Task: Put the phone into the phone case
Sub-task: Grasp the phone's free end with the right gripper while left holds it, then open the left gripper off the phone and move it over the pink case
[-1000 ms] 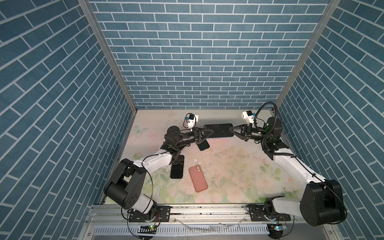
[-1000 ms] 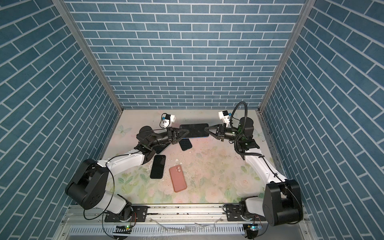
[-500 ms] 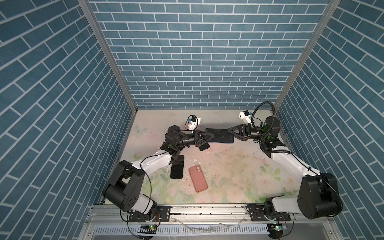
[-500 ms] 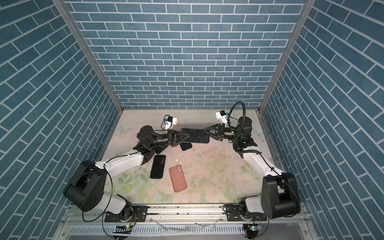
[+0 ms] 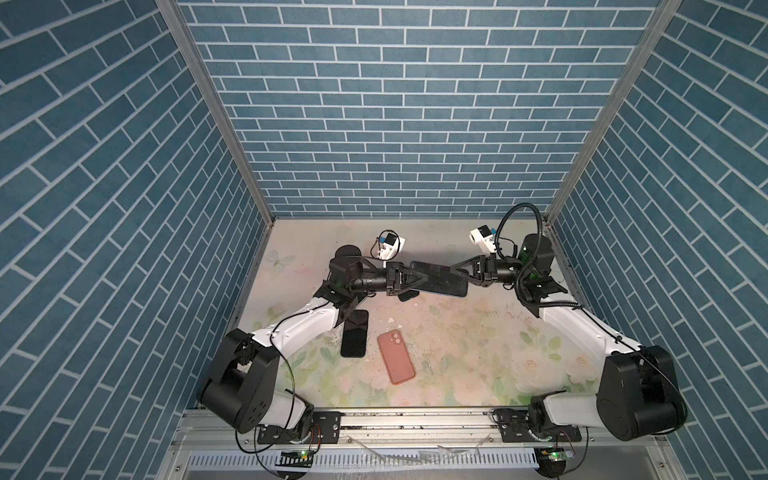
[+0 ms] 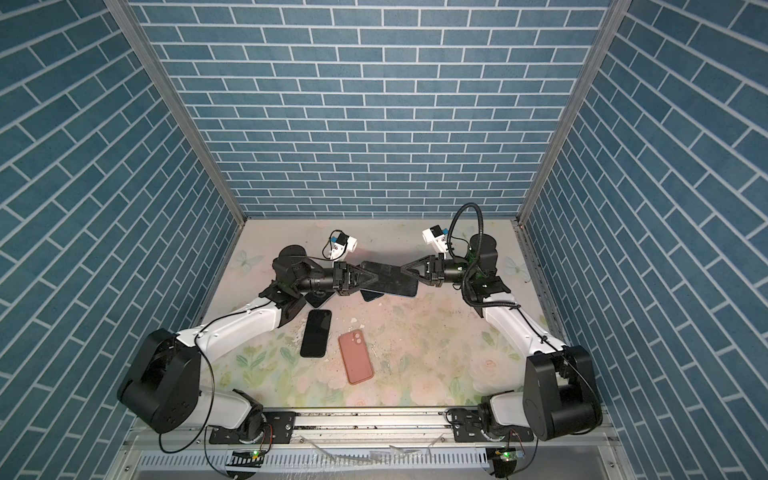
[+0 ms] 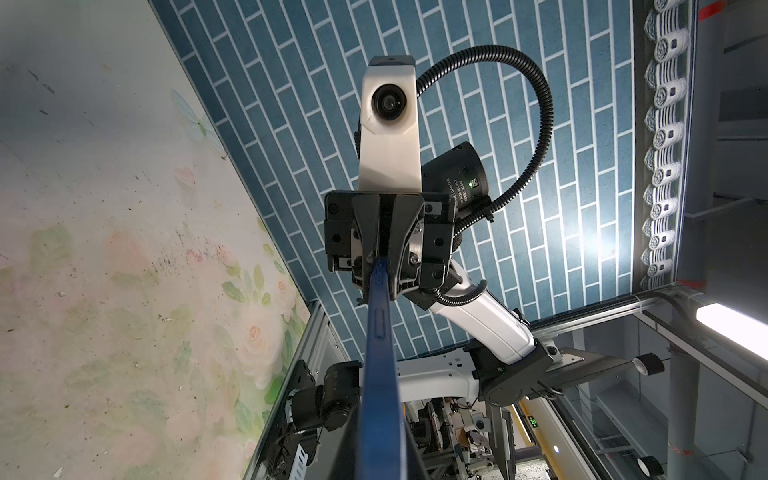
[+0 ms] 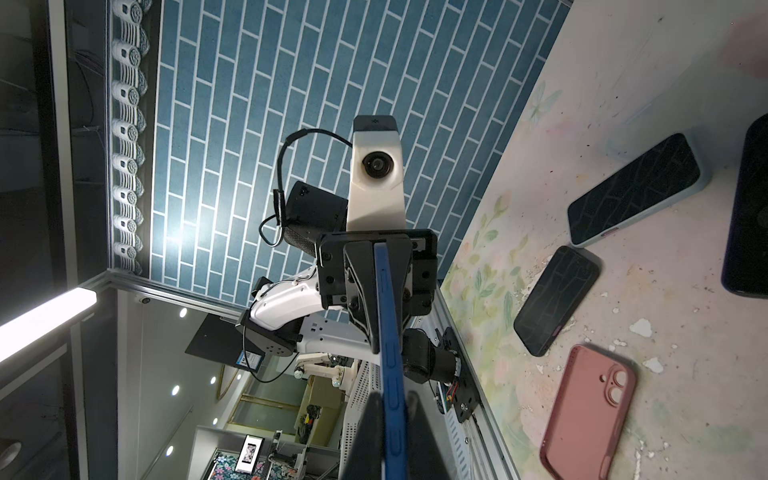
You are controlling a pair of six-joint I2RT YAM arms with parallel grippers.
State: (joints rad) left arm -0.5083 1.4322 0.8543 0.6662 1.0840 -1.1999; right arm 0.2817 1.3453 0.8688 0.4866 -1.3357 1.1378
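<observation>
Phone (image 5: 438,284): blue-edged, held aloft, spanning the gap between both sets of jaws. Clenched at one short end by the left gripper (image 5: 427,279), at the opposite end by the right gripper (image 5: 450,271). Well below the jaws, flat on the table (image 5: 478,332): pink phone case (image 5: 397,358), open side up, beside a black phone (image 5: 354,333). Risks judged: bending or twisting under opposed pulls; slipping from a shallow end pinch on release of either side; falling onto the table. Opening of case faces up, so insertion needs no flipping of the case.
</observation>
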